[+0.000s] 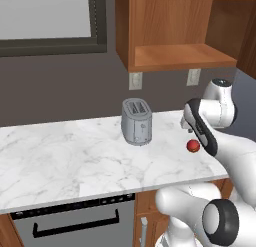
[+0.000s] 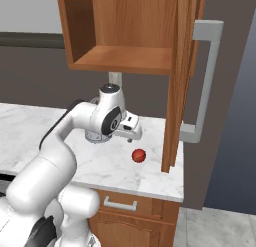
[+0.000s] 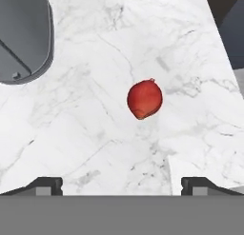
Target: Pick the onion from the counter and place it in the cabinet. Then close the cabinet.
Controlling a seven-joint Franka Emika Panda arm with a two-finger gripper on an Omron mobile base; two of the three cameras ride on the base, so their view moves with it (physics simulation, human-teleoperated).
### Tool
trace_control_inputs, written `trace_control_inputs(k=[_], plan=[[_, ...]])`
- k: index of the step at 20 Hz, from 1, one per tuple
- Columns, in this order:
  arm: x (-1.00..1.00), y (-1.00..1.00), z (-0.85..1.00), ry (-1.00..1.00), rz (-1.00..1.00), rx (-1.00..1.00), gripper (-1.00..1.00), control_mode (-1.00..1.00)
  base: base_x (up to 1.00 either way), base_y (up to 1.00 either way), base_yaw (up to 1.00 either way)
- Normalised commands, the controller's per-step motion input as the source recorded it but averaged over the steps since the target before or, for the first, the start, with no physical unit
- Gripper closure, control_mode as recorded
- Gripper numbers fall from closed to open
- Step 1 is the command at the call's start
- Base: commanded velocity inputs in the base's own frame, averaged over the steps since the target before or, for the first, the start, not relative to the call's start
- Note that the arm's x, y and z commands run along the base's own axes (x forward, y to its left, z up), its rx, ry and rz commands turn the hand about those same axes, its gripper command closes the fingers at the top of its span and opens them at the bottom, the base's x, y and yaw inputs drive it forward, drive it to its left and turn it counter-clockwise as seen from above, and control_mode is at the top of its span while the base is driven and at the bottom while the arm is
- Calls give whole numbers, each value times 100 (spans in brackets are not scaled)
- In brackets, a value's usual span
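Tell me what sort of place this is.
A simulated kitchen, most likely: a white marble counter holds a grey toaster, an open wooden cabinet hangs above, and a dark oven-like appliance front sits below.

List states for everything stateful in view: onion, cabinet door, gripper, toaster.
Small glossy red-orange onion: resting on the white marble counter, not gripped.
Brown wooden wall cabinet: door open, visible shelf bare.
Gripper: open, above the onion.
Grey metal toaster: upright, slots look empty.
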Motion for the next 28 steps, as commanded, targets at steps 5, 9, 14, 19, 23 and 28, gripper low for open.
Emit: trace_control_inputs(k=[5, 9, 14, 19, 23, 28], plan=[[47, -40, -48, 0, -17, 0, -100, -100, 0, 0, 0], [49, -24, -37, 0, -13, 0, -100, -100, 0, 0, 0], [29, -9, -36, 0, -10, 0, -100, -100, 0, 0, 0], [14, -1, -37, 0, -8, 0, -100, -100, 0, 0, 0], [1, -4, -41, 0, -6, 0, -100, -100, 0, 0, 0], [6, -2, -42, 0, -5, 0, -100, -100, 0, 0, 0]])
